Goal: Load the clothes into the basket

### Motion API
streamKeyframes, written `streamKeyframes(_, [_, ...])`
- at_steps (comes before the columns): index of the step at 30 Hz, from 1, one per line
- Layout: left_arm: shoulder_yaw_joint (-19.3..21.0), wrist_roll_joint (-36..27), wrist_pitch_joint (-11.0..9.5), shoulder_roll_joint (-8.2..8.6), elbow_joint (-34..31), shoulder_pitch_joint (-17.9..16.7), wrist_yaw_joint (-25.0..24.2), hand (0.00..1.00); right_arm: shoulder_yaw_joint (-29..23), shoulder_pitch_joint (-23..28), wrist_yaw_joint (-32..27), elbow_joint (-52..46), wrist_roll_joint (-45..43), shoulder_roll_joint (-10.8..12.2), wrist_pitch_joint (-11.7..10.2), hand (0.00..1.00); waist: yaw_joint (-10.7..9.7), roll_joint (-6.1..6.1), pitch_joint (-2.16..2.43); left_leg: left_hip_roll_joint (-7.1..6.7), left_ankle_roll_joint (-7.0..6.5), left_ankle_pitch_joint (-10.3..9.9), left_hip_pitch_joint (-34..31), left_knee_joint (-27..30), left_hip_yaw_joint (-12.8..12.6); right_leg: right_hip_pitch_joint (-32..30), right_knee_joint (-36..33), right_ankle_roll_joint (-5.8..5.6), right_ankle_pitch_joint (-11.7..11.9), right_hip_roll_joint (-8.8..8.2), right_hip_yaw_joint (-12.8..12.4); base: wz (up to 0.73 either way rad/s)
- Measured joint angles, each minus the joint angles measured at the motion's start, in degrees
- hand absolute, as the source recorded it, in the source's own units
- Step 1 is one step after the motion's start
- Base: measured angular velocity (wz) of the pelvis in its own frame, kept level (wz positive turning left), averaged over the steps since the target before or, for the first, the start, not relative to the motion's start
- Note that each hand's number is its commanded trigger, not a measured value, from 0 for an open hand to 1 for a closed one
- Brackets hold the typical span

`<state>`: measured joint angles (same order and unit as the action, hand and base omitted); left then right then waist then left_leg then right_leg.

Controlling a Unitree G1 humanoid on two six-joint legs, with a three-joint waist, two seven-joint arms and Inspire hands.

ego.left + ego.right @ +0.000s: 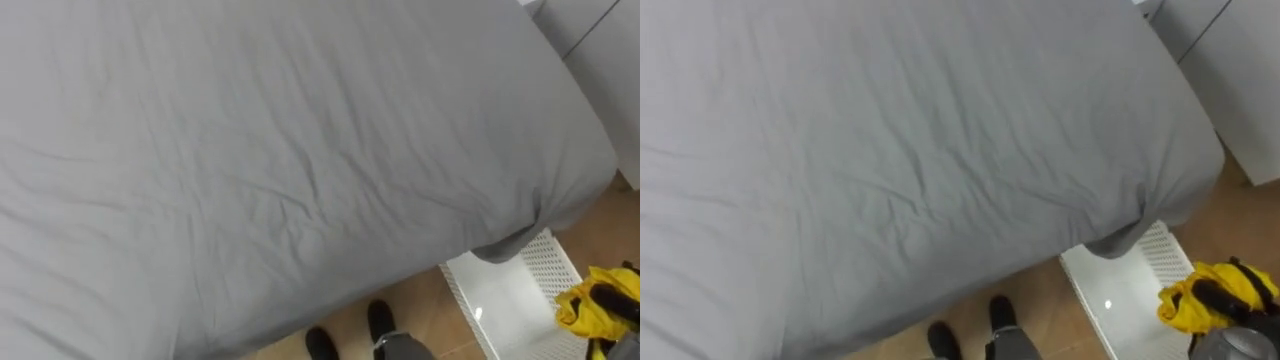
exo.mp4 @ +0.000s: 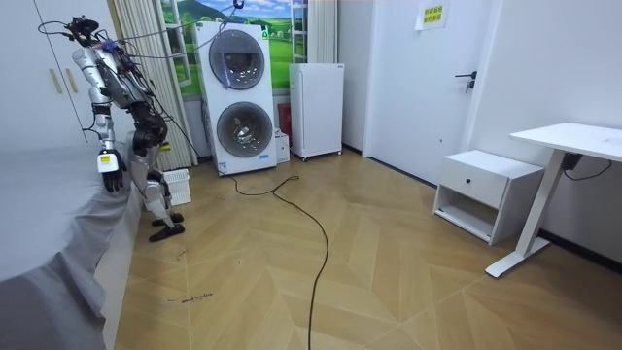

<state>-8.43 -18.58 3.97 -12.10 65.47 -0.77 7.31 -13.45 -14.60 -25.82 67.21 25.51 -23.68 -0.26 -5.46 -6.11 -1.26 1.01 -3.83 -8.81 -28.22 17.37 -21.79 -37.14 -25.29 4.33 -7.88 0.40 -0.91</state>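
A yellow piece of clothing point(image 1: 1200, 300) hangs at the lower right, bunched around the dark fingers of my right hand point(image 1: 1228, 294), which is shut on it. In the left eye view the same clothing point(image 1: 590, 312) and right hand point(image 1: 612, 298) sit at the frame's right edge. The cloth hangs just over the right side of a white perforated basket point(image 1: 1120, 295) that stands on the floor by the bed's corner; the basket point(image 2: 177, 185) also shows beside the robot in the room view. My left hand point(image 2: 113, 175) hangs at the bed's edge.
A large bed with a grey sheet point(image 1: 300, 150) lies right in front of me, its corner overhanging the basket. Wooden floor point(image 2: 369, 262) stretches behind, with a stacked washer and dryer point(image 2: 238, 97), a white cabinet point(image 2: 317, 109) and a low side table point(image 2: 486, 192).
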Motion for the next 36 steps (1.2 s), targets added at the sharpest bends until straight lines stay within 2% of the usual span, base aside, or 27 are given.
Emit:
streamKeyframes(4, [-1.0, 0.1, -0.6, -0.07, -0.5, 0.0, 0.0, 0.00, 1.1, -0.8, -0.3, 2.0, 1.9, -1.4, -1.0, 0.00, 1.1, -0.17, -0.01, -0.23, 0.00, 0.0, -0.3, 0.0, 0.1, -0.3, -0.4, -0.07, -0.3, -0.33, 0.2, 0.06])
streamKeyframes(6, [-1.9, 0.0, -0.6, -0.58, -0.8, 0.0, 0.0, 0.00, 1.6, -1.1, -0.5, 2.7, 2.7, -1.5, -1.3, 0.00, 1.2, -0.28, 0.01, -0.23, 0.00, 0.0, -0.4, 0.0, 0.1, -0.3, -0.4, -0.09, -0.3, -0.41, 0.4, 0.07])
streamKeyframes(13, [-3.3, 0.0, -0.6, -0.71, -0.8, -0.1, 0.0, 0.00, 2.2, -1.1, -0.6, 4.7, 3.7, -1.7, -1.7, 0.00, 1.3, -0.73, 0.08, -0.39, 0.00, 0.0, -0.1, -0.2, 0.5, 0.1, -0.4, -0.05, -0.6, -0.56, 0.8, 0.03])
streamKeyframes(17, [-3.3, 0.1, -1.9, -0.85, -1.4, -1.2, 0.0, 0.00, 2.2, -0.5, -0.6, 5.5, 3.4, -1.9, -2.7, 0.00, 1.2, -0.70, 0.06, -0.40, 0.00, 0.0, 0.5, -0.2, 0.6, 0.7, -0.4, -0.05, -0.6, -0.60, 1.0, 0.02])
streamKeyframes(22, [-3.0, 0.1, -2.7, -0.88, -1.6, -2.9, -0.1, 0.00, 2.2, 1.5, 0.1, 6.2, 3.4, -1.9, -3.8, 0.00, 1.0, -0.25, -0.15, -0.49, 0.00, 0.0, 4.4, -1.6, 0.7, 4.6, 0.7, -0.19, -1.1, -0.54, 1.1, 0.00])
streamKeyframes(25, [-2.4, 0.1, -2.8, -0.93, -1.9, -3.4, -0.3, 0.00, 2.1, 2.9, 0.6, 6.1, 3.7, -1.9, -4.2, 0.00, 0.9, 0.35, -0.21, -0.59, 0.00, 0.0, 6.1, -1.8, 1.5, 6.8, 1.3, -0.38, -1.4, -0.58, 1.6, 0.11])
streamKeyframes(26, [-1.7, 0.2, -2.8, -1.01, -1.9, -3.5, -0.6, 0.00, 1.7, 3.8, 0.5, 6.1, 3.8, -1.6, -4.6, 0.00, 0.6, 0.64, -0.32, -0.50, 0.01, 0.0, 7.0, -1.9, 1.8, 8.1, 1.9, -0.30, -1.4, -0.79, 2.7, 0.26])
streamKeyframes(28, [-0.4, 0.4, -2.8, -1.27, -1.9, -4.0, -0.7, 0.00, 0.9, 5.6, 0.5, 6.1, 5.0, -0.9, -5.0, 0.00, 0.5, 1.64, -0.28, -0.48, 0.01, 0.0, 8.5, -2.0, 1.8, 10.1, 2.4, -0.29, -1.7, -0.83, 3.2, 0.24])
streamKeyframes(29, [0.0, 0.6, -2.8, -1.49, -2.1, -4.3, -0.7, 0.00, 0.8, 6.4, 0.4, 6.1, 6.5, -0.9, -5.2, 0.00, 0.6, 2.20, -0.12, -0.45, 0.02, 0.0, 9.3, -2.1, 1.8, 11.3, 2.8, -0.31, -1.8, -0.88, 3.6, 0.23])
streamKeyframes(31, [1.0, 0.6, -2.8, -1.78, -2.6, -4.8, -0.7, 0.00, 1.0, 7.4, 0.0, 6.0, 8.2, -0.5, -5.5, 0.00, 0.6, 3.07, -0.12, -0.24, 0.04, 0.0, 11.0, -2.1, 2.0, 14.1, 4.3, -0.23, -1.8, -0.99, 5.1, 0.27])
streamKeyframes(32, [1.6, 0.5, -2.8, -2.06, -2.8, -5.3, -0.7, 0.00, 0.9, 8.8, -0.3, 5.7, 8.6, 0.1, -5.5, 0.00, 0.4, 3.74, 0.09, -0.10, 0.06, 0.0, 12.5, -2.5, 2.1, 16.2, 5.6, -0.22, -1.8, -0.87, 5.8, 0.30])
streamKeyframes(33, [1.9, 0.7, -2.8, -2.50, -2.8, -6.0, -0.7, 0.00, 0.9, 10.2, -0.4, 5.3, 8.7, 0.9, -5.5, 0.00, 0.8, 4.42, 0.56, -0.01, 0.20, -0.1, 14.3, -3.7, 2.3, 18.3, 6.8, -0.26, -1.7, -0.49, 6.1, 0.30])
streamKeyframes(35, [4.0, 1.9, -2.7, -2.52, -3.6, -7.4, -0.7, 0.00, 0.9, 13.1, -0.5, 3.6, 8.4, 1.7, -5.3, 0.00, 1.2, 5.25, 0.69, 0.03, 0.59, -0.2, 17.2, -5.1, 2.5, 21.3, 8.5, -0.28, -1.7, -0.16, 6.8, 0.25])
streamKeyframes(36, [4.5, 2.8, -2.7, -2.53, -5.0, -8.6, -0.7, 0.00, 0.9, 14.6, -0.6, 2.3, 8.3, 1.7, -5.3, 0.00, 1.3, 5.59, 0.92, -0.05, 0.81, -0.4, 18.8, -5.7, 3.0, 23.2, 9.4, -0.32, -1.8, -0.15, 7.2, 0.21])
